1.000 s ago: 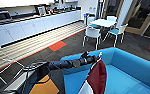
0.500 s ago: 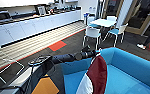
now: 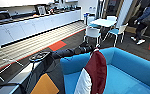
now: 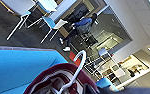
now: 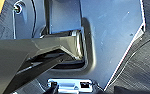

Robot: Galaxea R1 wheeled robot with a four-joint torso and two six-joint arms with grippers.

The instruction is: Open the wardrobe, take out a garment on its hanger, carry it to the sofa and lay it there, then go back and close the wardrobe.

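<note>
The left arm reaches in from nine o'clock in the head view, and its gripper (image 3: 93, 48) sits at the top of the maroon varsity jacket with white sleeves (image 3: 96, 70). The jacket hangs from that point over the seat of the large bright blue upholstered sofa (image 3: 131, 67). Its lower part drapes down toward six o'clock, with a white sleeve showing at the bottom.

In the left wrist view the thin white hanger with a curved hook (image 4: 77, 67) rises out of the jacket's striped collar (image 4: 58, 77). The hook is free and curls over against the background. The gripper appears clamped on the hanger at the jacket's neck, since the garment hangs from the arm's end; the fingers themselves are not distinguishable.

The sofa seat extends toward four o'clock from the jacket. Whether the jacket's lower edge touches the sofa cannot be told.

Surroundings, head view: a small white table (image 3: 104, 22) with white-and-teal chairs (image 3: 93, 33) stands at one o'clock. A long white kitchen worktop with dark top (image 3: 28, 22) runs across at eleven o'clock. A person in dark clothing and white shoes (image 3: 143, 22) stands at two o'clock.

The right wrist view presents dark robot body panels at close range; I cannot tell whether the right gripper is apart or together.
</note>
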